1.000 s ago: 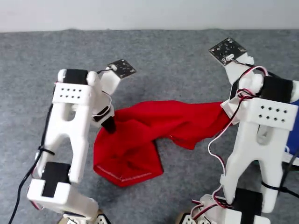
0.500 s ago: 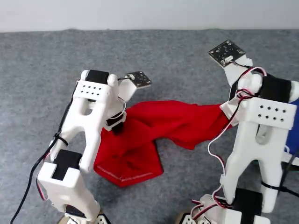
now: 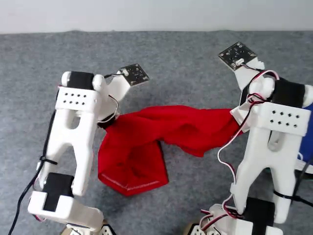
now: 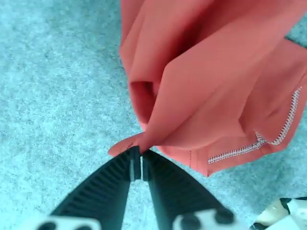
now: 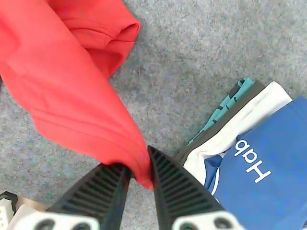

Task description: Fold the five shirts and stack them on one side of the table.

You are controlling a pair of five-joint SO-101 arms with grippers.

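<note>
**Holding red shirt stretched beside the folded stack**

Pinched only a thin corner with the left gripper, jaws almost closed. Clamped a thicker fold with the right gripper, just beside the stack. Could have lost the thin corner if pulled farther from the stack.

The soft red cloth shirt is hanging stretched out over the middle of the table, not folded yet. The left gripper is pinching one end of it and the right gripper is pinching the other end, both squeezed tight on the cloth. The middle part is sagging and bunching up. The bottom hem with white stitching is lying on the table, toward the near edge.

By the table's right edge, a pile of folded shirts is lying flat. A blue shirt with white letters is sitting on top. White, dark grey and teal edges are peeking out from under it.
</note>
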